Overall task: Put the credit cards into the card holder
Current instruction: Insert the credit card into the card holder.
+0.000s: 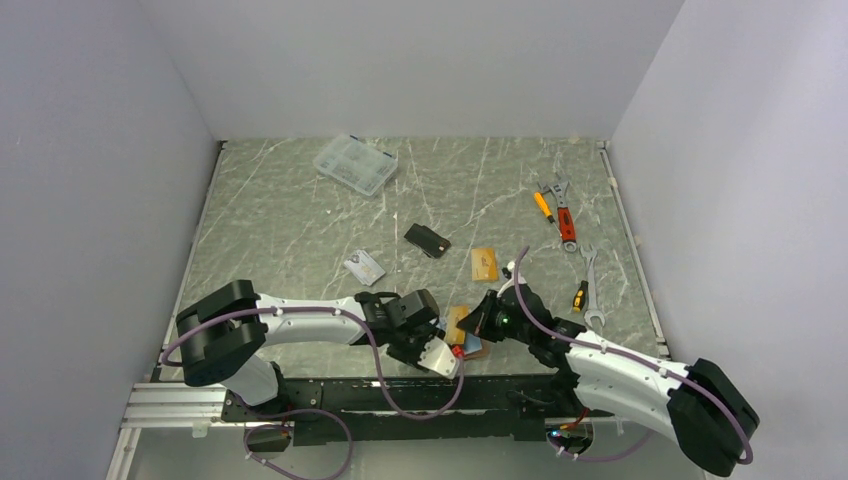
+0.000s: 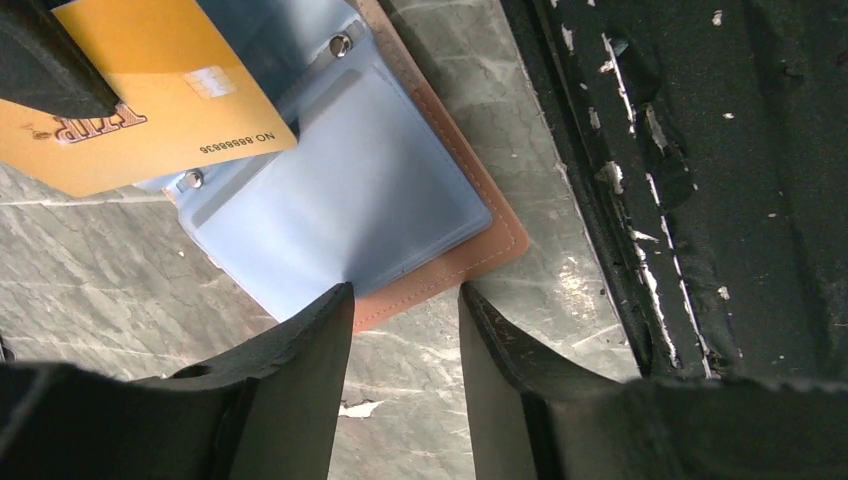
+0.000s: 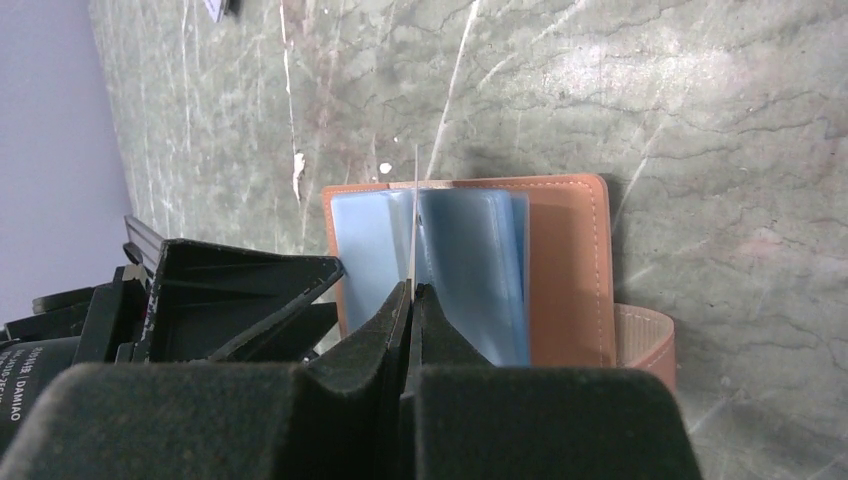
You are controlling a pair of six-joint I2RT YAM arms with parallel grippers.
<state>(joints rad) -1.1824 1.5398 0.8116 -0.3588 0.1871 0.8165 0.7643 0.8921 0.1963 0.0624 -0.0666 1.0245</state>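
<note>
The card holder [image 3: 565,270] lies open near the table's front edge, a pinkish-brown cover with blue plastic sleeves [image 2: 340,190] and a tab [image 3: 645,340]. It also shows in the top view [image 1: 470,348]. My right gripper [image 3: 412,288] is shut on an orange-gold card [image 2: 150,110], held edge-on over the sleeves [image 1: 457,322]. My left gripper [image 2: 405,300] is open, with its jaws astride the holder's near corner [image 1: 452,347]. On the table lie a silver-grey card [image 1: 364,266], a black card [image 1: 427,240] and another orange-gold card [image 1: 484,263].
A clear compartment box [image 1: 355,164] stands at the back. Wrenches [image 1: 563,215] and screwdrivers [image 1: 580,295] lie at the right. The black base rail [image 2: 700,200] runs just beside the holder. Walls close in the table's left, right and back sides.
</note>
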